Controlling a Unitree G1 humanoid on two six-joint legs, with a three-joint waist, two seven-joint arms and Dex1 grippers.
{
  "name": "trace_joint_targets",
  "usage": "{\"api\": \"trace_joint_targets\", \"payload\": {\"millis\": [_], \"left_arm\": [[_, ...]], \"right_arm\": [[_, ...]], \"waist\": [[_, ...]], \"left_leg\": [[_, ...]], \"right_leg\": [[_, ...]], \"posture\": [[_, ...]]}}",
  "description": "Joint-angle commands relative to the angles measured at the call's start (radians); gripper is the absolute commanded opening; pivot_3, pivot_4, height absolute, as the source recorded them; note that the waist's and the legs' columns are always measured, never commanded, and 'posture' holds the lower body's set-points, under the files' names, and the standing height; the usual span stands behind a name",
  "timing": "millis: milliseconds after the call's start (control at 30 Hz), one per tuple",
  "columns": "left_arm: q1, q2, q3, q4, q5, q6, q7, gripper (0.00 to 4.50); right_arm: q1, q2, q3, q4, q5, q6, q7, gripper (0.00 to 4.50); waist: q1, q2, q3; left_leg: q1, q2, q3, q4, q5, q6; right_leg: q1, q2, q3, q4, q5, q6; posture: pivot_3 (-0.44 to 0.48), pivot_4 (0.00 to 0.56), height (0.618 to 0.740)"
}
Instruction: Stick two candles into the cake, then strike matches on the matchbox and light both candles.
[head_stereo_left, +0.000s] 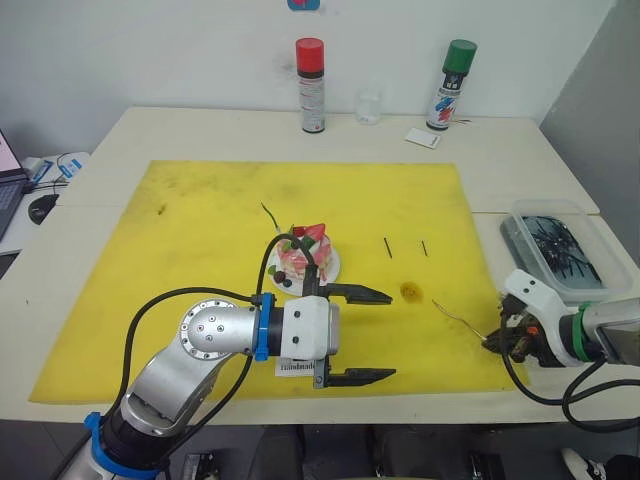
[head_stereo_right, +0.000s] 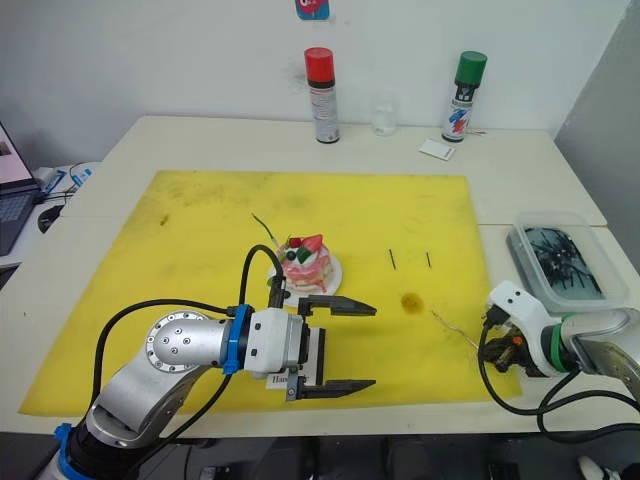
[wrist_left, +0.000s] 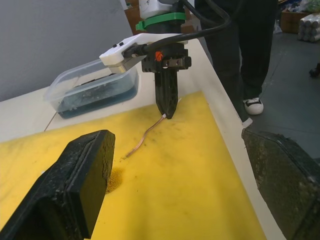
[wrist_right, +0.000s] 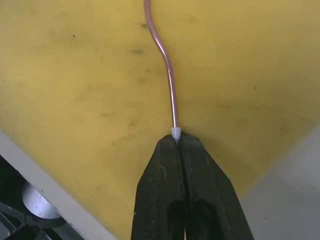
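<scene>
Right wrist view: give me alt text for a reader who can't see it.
The right gripper, its two black fingers pressed together, pinches the pale tip of a thin, wavy pinkish candle that runs away from it over the stained yellow foam mat. The pale tabletop edge shows beside the mat.

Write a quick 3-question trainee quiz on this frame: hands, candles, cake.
1. True or false: the right hand is shut on the pale tip of a candle lying on the yellow mat.
2. The left hand is: A) shut on a match, B) open and holding nothing, C) shut on the cake.
3. Fill in: the other candle is stuck in the ____.

Key: 1 true; 2 B; 3 cake.
</scene>
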Motion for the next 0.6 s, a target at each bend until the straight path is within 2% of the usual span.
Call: {"api": "trace_joint_targets", "payload": {"millis": [33,100,200,300,400,500,600], "left_arm": [[-0.011,-0.004,0.013,-0.030,-0.018,-0.007,0.003,4.50],[0.012,0.002,0.036,-0.035,-0.040,0.009,0.013,4.50],[0.082,0.010,0.110,-0.053,-0.115,0.067,0.048,4.50],[0.173,-0.051,0.249,-0.100,-0.313,0.214,0.216,4.50],[0.273,-0.111,0.344,-0.155,-0.407,0.292,0.382,4.50],[0.386,-0.150,0.381,-0.234,-0.388,0.325,0.524,4.50],[0.460,-0.177,0.407,-0.287,-0.370,0.343,0.626,4.50]], "right_arm": [[-0.047,-0.016,-0.020,0.012,0.024,0.005,0.037,0.05],[-0.130,0.037,-0.061,0.048,0.108,0.052,0.071,0.05],[-0.317,0.175,-0.118,0.132,0.222,0.039,0.104,0.05],[-0.459,0.375,-0.174,0.199,0.256,-0.044,0.018,0.05],[-0.445,0.583,-0.134,0.157,0.153,-0.280,-0.077,0.05],[-0.412,0.807,-0.045,0.179,0.046,-0.505,-0.152,0.05],[-0.378,0.971,0.036,0.243,-0.064,-0.702,-0.190,0.05]], "waist": [[0.000,0.000,0.000],[-0.004,0.000,0.000],[-0.023,0.001,0.001],[-0.026,0.001,0.001],[-0.020,0.000,0.000],[-0.023,-0.001,0.000],[-0.021,0.001,0.001]], "left_leg": [[0.000,0.000,0.000,0.000,0.000,0.000],[0.000,0.000,0.001,0.000,0.000,0.000],[0.000,0.001,0.001,0.000,0.000,0.000],[0.000,0.001,-0.001,0.001,0.000,0.000],[-0.001,0.001,-0.004,0.001,0.000,0.000],[-0.002,0.002,-0.005,0.000,-0.001,0.001],[-0.003,0.002,-0.006,-0.001,-0.001,0.001]], "right_leg": [[0.000,0.000,0.000,0.000,0.000,0.000],[0.000,0.000,0.001,0.000,0.000,0.000],[0.000,0.001,0.001,0.000,0.002,0.000],[0.000,0.002,0.000,0.000,0.002,-0.001],[0.000,0.002,-0.002,0.000,0.002,-0.001],[0.000,0.002,-0.002,0.000,0.001,0.000],[-0.003,0.000,-0.001,0.001,0.001,0.000]], "posture": [[0.000,0.150,0.740],[0.000,0.150,0.740],[0.000,0.150,0.740],[0.000,0.150,0.740],[0.000,0.150,0.740],[0.000,0.150,0.740],[0.000,0.150,0.740]]}}
